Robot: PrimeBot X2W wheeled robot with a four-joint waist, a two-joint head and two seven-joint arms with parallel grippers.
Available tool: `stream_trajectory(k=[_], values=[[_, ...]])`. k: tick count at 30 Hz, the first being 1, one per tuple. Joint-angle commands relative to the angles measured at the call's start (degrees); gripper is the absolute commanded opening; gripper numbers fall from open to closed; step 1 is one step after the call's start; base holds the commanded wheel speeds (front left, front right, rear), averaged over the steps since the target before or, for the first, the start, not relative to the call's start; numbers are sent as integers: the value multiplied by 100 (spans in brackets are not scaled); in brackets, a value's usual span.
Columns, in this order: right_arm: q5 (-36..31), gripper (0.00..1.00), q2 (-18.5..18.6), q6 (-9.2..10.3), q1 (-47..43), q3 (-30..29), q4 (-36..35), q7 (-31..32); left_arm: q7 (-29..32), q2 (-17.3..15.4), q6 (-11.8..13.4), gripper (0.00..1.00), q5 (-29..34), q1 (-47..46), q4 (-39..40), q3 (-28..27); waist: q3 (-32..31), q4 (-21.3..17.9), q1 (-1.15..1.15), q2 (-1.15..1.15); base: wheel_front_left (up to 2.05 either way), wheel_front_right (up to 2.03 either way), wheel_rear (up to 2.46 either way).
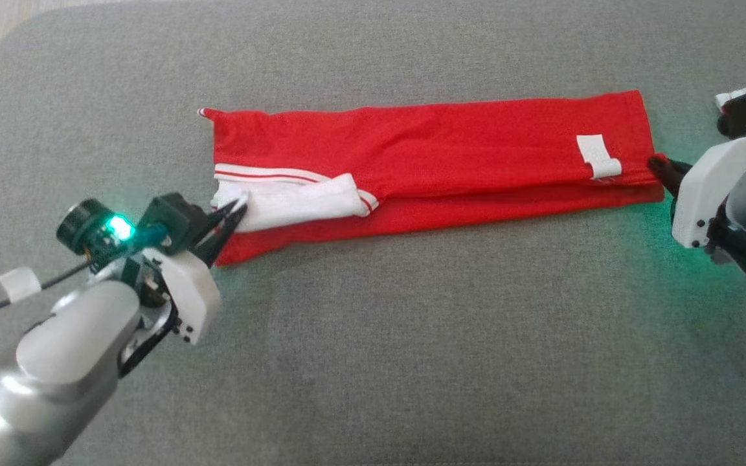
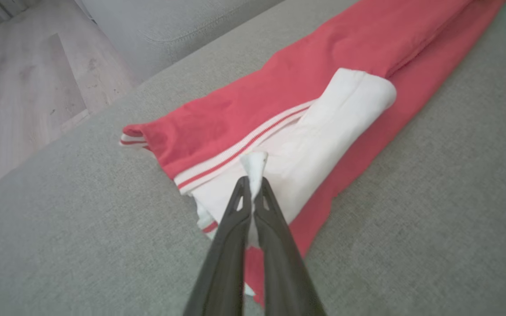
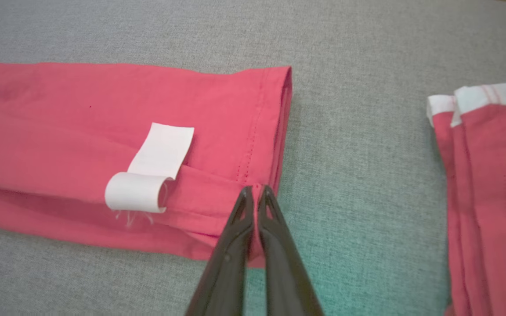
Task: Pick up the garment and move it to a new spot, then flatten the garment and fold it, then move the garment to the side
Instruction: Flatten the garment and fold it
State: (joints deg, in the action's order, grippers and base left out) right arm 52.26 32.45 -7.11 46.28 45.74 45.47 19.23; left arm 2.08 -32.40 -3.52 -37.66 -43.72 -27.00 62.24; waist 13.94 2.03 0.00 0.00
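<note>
The garment (image 1: 451,145) is red with white trim, folded into a long flat strip across the grey cushion. At its left end a white sleeve (image 1: 295,200) lies folded over the red cloth. My left gripper (image 1: 238,208) is shut on the garment's white fabric there; in the left wrist view the dark fingers (image 2: 275,245) pinch a tuft of white cloth (image 2: 254,164). My right gripper (image 1: 658,165) is shut on the garment's right hem, and the right wrist view has it (image 3: 255,191) clamped on the red hem corner (image 3: 275,131) beside a white label (image 3: 156,162).
The grey upholstered cushion (image 1: 412,336) stretches wide in front of the garment. Pale wooden floor (image 2: 20,87) lies past the cushion's left edge. A second folded red piece with white trim (image 3: 490,175) lies on the cushion to the right in the right wrist view.
</note>
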Motion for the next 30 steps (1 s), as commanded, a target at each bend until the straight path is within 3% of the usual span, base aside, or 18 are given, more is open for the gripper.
stream_trajectory(k=[1, 2, 3, 4, 5, 14, 19, 24, 28, 30], values=[[67, 0, 162, -37, -54, 36, -125, 9, 24, -225, 21, 0, 41, -152, 112, -183, 8, 1, 0, 0, 0, 0, 0], [94, 0, 170, -37, -48, 51, -127, 10, 53, -220, 17, 0, 30, -145, 105, -170, 12, 1, 0, 0, 0, 0, 0], [114, 15, 172, -37, -32, 33, -104, -38, 76, -213, 19, 0, 20, -141, 96, -161, 13, 1, 0, 0, 0, 0, 0], [164, 100, 153, -37, -19, -15, -47, -65, 65, -206, 38, 39, 27, -144, 91, -161, 11, 1, 0, 0, 0, 0, 0], [231, 100, 111, -37, -17, -29, -17, -17, -29, -194, 93, 100, 48, -154, 88, -191, 8, -1, 0, 0, 0, 0, 0], [503, 100, -12, -37, 219, -276, -101, -477, -910, 87, 592, 100, -189, -214, -79, -748, -185, -24, 0, 0, 0, 0, 0], [715, 100, -222, -37, 263, -762, -251, -1648, -1531, 372, 955, 100, -497, -175, 1, -1319, -393, 13, 0, 0, 0, 0, 0], [510, 100, -585, -37, -14, -955, -438, -2996, -1700, 695, 1283, 100, -655, 266, 362, -2007, -626, 12, 0, 0, 0, 0, 0], [157, 100, -951, -37, -446, -1350, -553, -3398, -1705, 962, 1494, 100, -369, 961, 941, -2825, -747, 6, 0, 0, 0, 0, 0], [-255, 100, -1157, -37, -741, -1902, -788, -3417, -1706, 1123, 1511, 100, -137, 1368, 1201, -3153, -776, -5, 0, 0, 0, 0, 0]])
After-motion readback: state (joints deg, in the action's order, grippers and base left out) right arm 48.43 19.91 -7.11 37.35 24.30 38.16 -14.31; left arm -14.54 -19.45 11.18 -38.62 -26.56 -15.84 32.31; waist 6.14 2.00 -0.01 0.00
